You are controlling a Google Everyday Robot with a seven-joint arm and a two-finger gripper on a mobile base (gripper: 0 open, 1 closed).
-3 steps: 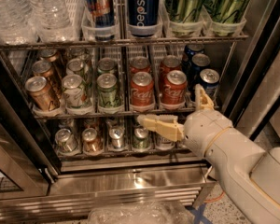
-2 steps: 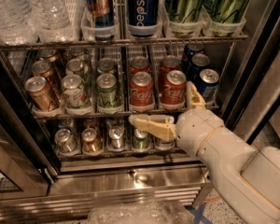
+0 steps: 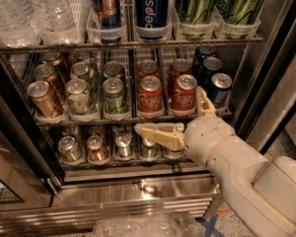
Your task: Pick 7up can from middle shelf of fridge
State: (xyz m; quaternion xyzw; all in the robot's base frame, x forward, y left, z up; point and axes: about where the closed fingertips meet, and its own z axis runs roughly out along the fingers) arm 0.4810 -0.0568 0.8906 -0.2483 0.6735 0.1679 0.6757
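Hovering near middle shelf point(image 3: 123, 119) front edge: gripper point(image 3: 170, 110), fingers wide apart, empty. 7up can point(image 3: 79, 97) upright, up-left of fingers, beyond green can point(image 3: 114, 95).

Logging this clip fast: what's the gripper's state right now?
Gripper: open, holding nothing, in front of the fridge, not touching the 7up can.
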